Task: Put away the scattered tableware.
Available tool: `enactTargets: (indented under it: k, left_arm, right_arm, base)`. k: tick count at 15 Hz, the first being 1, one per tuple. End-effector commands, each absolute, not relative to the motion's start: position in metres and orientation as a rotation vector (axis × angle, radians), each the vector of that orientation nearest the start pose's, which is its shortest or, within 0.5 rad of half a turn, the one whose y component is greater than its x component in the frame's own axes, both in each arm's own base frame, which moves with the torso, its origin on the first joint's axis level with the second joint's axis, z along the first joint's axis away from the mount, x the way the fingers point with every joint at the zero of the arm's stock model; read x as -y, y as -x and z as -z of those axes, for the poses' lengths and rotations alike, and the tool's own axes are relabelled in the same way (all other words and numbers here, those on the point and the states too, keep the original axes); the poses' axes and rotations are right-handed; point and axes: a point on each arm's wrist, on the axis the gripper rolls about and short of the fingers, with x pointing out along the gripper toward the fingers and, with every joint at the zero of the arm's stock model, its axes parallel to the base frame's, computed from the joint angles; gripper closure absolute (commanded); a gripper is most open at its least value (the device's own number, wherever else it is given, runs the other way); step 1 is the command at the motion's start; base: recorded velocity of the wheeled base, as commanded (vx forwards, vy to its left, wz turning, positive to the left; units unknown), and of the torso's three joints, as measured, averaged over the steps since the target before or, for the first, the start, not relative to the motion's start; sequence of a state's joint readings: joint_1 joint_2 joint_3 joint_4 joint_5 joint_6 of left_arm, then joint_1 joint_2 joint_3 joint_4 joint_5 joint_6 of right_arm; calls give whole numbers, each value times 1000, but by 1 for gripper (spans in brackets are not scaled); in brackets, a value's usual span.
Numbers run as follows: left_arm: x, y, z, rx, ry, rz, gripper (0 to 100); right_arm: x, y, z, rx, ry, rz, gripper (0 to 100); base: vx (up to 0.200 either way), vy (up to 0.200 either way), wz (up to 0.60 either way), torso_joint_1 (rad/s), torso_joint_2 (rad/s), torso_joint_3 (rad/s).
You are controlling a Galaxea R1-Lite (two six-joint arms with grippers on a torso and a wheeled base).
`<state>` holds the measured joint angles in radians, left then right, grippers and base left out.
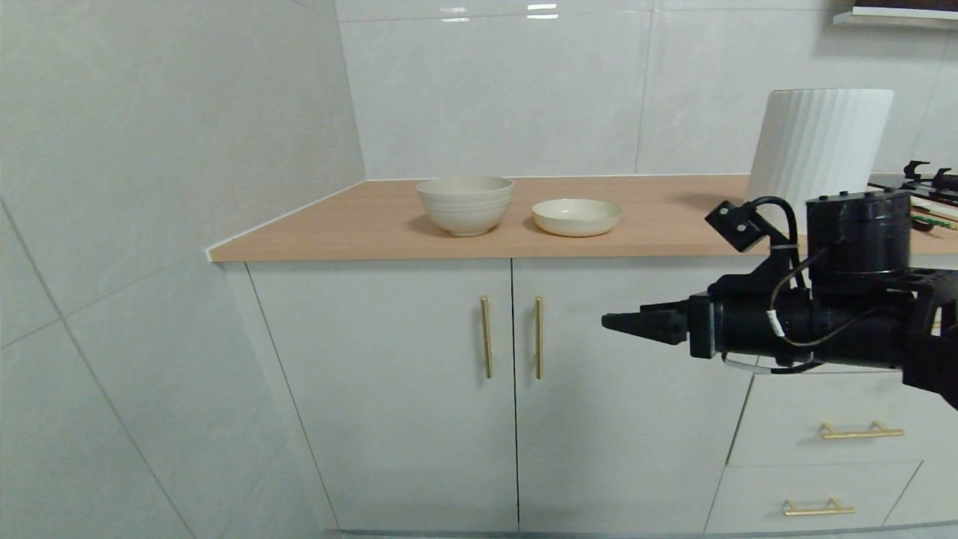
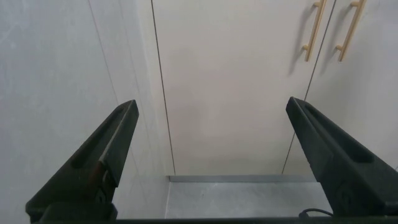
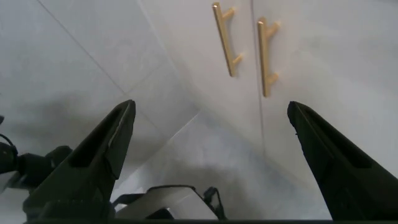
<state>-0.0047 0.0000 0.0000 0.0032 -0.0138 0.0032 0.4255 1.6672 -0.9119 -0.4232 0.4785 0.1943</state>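
A ribbed cream bowl and a shallow cream dish stand side by side on the wooden counter. My right gripper hangs below the counter's edge, in front of the white cupboard doors, pointing toward their gold handles. In the right wrist view its fingers stand wide apart, empty, facing the handles. My left gripper is open and empty too, low before the left cupboard door and the tiled wall.
A tall white ribbed container stands on the counter at the right, with utensils beyond it. Drawers with gold pulls sit under it. A tiled wall closes the left side.
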Motion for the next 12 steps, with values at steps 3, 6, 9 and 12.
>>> enactTargets:
  k: [3, 6, 9, 12]
  left_arm:
    - [0, 23, -75, -3, -3, 18, 0]
    - [0, 23, -75, -3, -3, 18, 0]
    - [0, 23, -75, -3, -3, 18, 0]
    - [0, 23, -75, -3, -3, 18, 0]
  right_arm:
    - [-186, -313, -153, -586, -224, -901, 0]
    - [-200, -336, -136, -608, -235, -899, 0]
    - [-212, -355, -123, -585, -235, -895, 0]
    - [-221, -372, -101, -518, -241, -897, 0]
  base:
    - [0, 0, 0, 0, 0, 0]
    - [0, 0, 0, 0, 0, 0]
    - [0, 0, 0, 0, 0, 0]
    - [0, 0, 0, 0, 0, 0]
